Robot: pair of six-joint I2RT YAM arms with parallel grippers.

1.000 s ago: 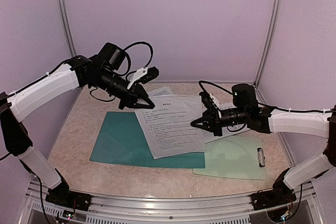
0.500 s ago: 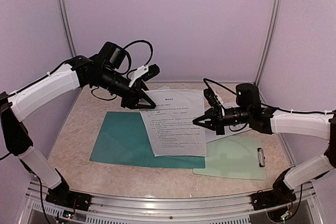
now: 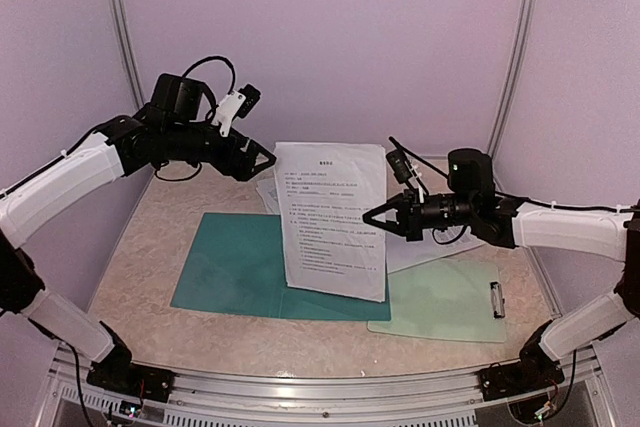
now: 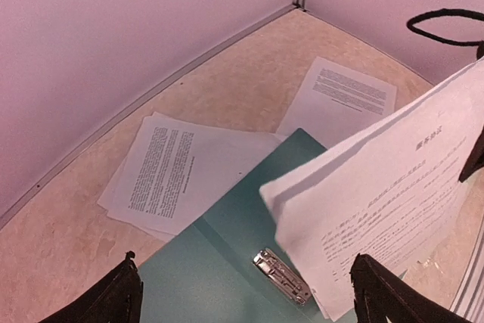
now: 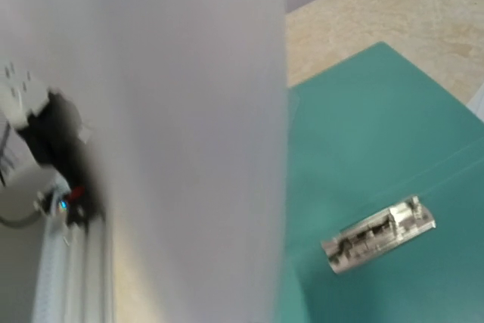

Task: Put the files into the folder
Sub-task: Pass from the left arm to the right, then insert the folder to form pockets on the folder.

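Note:
A stack of files (image 3: 335, 217) stands nearly upright over the open dark teal folder (image 3: 235, 267), its lower edge resting on the folder's right half. My right gripper (image 3: 375, 215) is shut on the stack's right edge. My left gripper (image 3: 256, 159) hangs open to the left of the stack's top corner, apart from it. In the left wrist view its fingertips (image 4: 125, 296) frame the folder (image 4: 204, 277) and its metal clip (image 4: 281, 276), with the raised files (image 4: 393, 202) at right. In the right wrist view the blurred files (image 5: 189, 111) hide my fingers, beside the folder (image 5: 378, 134).
More printed sheets (image 4: 174, 168) lie on the table behind the folder, and one further back (image 4: 344, 96). A pale mint clipboard (image 3: 450, 302) lies at the front right, with another sheet (image 3: 430, 252) under my right arm. Walls close in on three sides.
My left gripper opened, let go of the stack's top corner and drew back to the left. The right gripper tilted the stack from a slant to standing more upright.

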